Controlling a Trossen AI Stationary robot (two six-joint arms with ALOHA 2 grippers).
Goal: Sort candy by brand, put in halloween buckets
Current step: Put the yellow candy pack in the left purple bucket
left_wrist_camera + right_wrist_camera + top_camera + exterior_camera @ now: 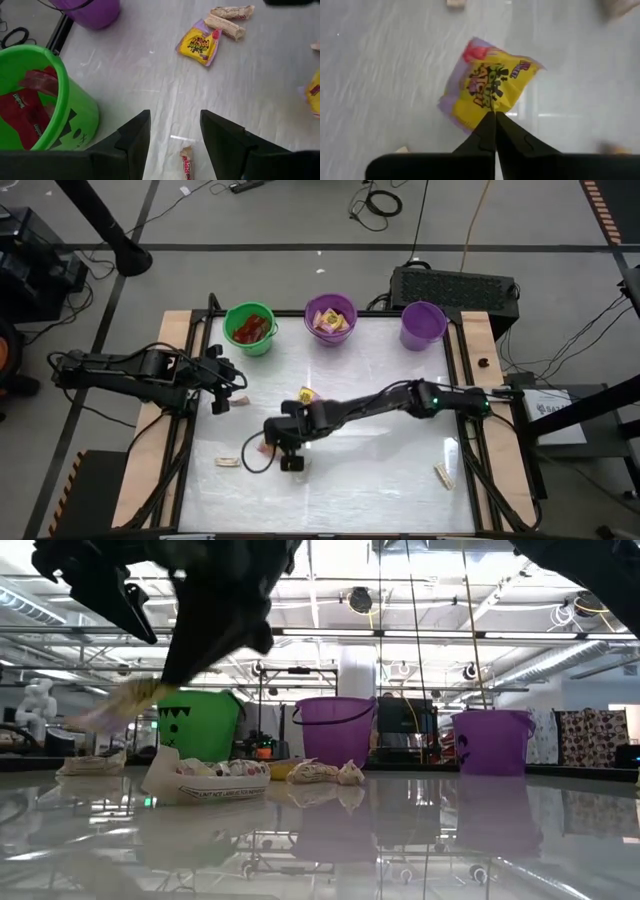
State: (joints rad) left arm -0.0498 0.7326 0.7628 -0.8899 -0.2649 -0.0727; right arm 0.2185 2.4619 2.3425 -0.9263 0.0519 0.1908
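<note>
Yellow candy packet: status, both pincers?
Right pincer shut on yellow packet. Left pincer open beside green bucket. Nothing blocking.

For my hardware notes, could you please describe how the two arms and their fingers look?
Both arms are dark, slim and jointed, with black cables trailing along them. The right arm shows a small green light. The left gripper has broad, flat black fingers; the right gripper has the same kind.

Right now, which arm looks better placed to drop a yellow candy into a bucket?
The right. Its gripper is already pinched shut on a yellow packet. The left gripper is open and empty beside the green bucket, which holds red packets.
</note>
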